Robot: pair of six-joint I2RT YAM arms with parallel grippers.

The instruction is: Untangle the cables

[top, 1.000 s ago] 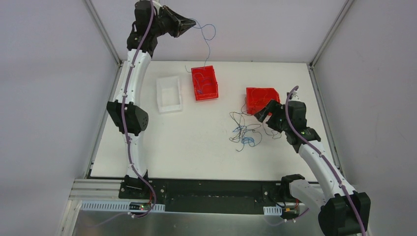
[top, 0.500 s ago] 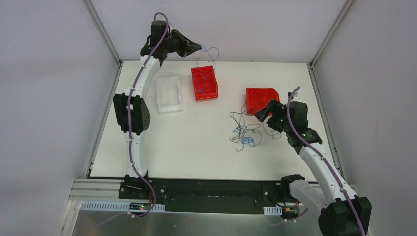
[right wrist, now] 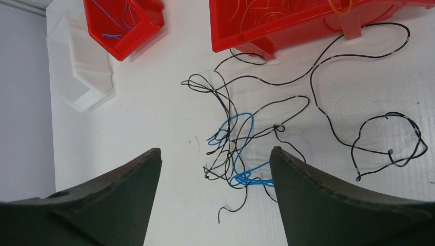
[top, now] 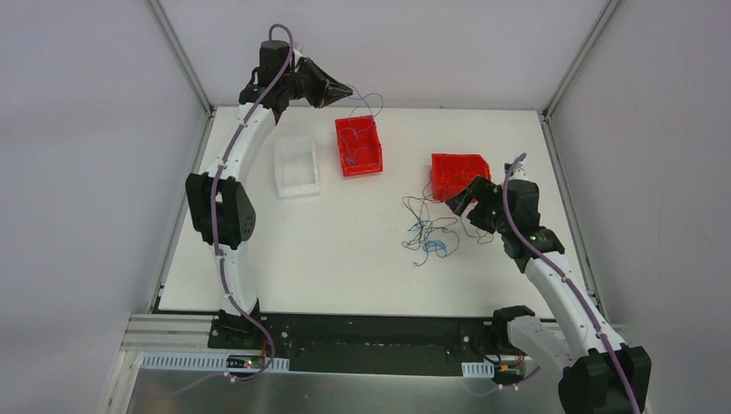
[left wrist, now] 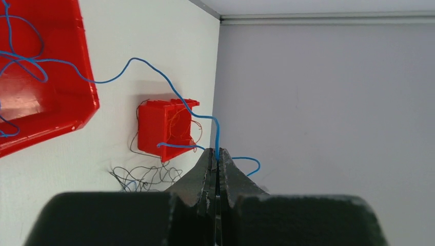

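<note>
1. Left gripper (left wrist: 218, 158) clamped on a blue cable (left wrist: 137, 59) trailing into the red bin (top: 359, 145) by the far edge.
2. Next, I'd guess: lower, let go.
3. Right gripper (right wrist: 214, 154) wide open over the tangle (right wrist: 236, 148), right-edge side.

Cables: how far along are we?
Partly sorted. Blue strands lie in the left red bin, orange strands in the right red bin. The left gripper pinches a blue cable trailing into the left red bin. A black-and-blue tangle on the table, under the open right gripper, is left.
</note>
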